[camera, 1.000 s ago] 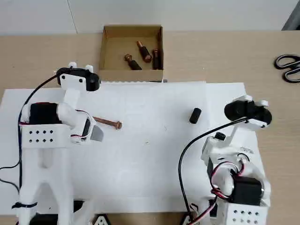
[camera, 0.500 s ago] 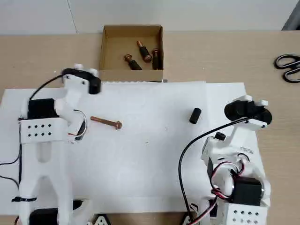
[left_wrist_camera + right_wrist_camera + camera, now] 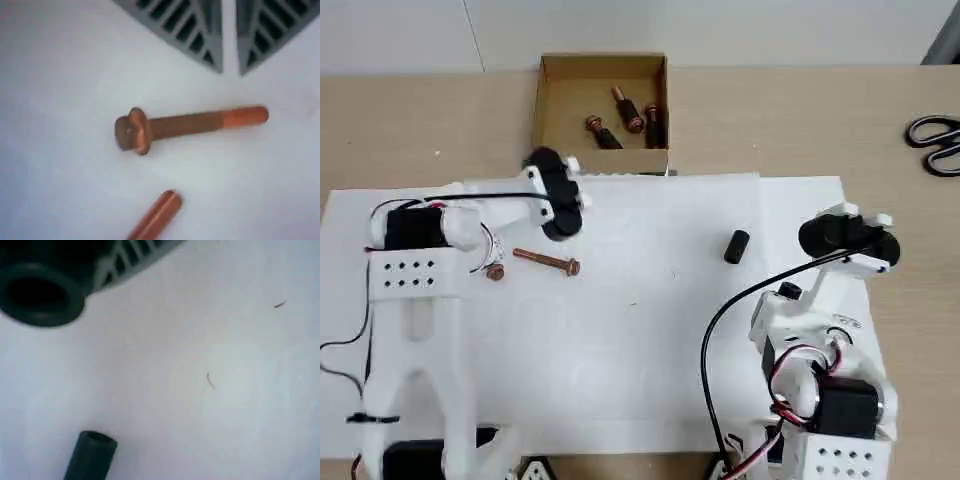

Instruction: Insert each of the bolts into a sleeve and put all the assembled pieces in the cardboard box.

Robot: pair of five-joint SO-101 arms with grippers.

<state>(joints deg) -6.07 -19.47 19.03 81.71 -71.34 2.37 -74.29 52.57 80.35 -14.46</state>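
Observation:
A copper bolt [image 3: 548, 262] [image 3: 190, 125] lies on the white sheet [image 3: 650, 350]. My left gripper [image 3: 230, 71] hovers just beside a second bolt's threaded end, fingers a narrow gap apart with nothing between them. The head of that second bolt [image 3: 495, 271] peeks out by the left arm, and the whole bolt shows in the left wrist view. My right gripper [image 3: 75, 275] is shut on a black sleeve [image 3: 42, 295]. A loose black sleeve [image 3: 736, 246] [image 3: 92, 455] lies on the sheet. The cardboard box [image 3: 545, 110] at the back holds three assembled pieces.
Black scissors [image 3: 935, 143] lie on the wooden table at the far right. The left arm's wrist [image 3: 555, 195] hangs over the sheet just in front of the box. The right arm's base [image 3: 820, 400] stands at the front right.
The left arm's wrist has swung right, toward the box's front wall, uncovering the second bolt's head. The first bolt, the loose sleeve and the right arm have not moved.

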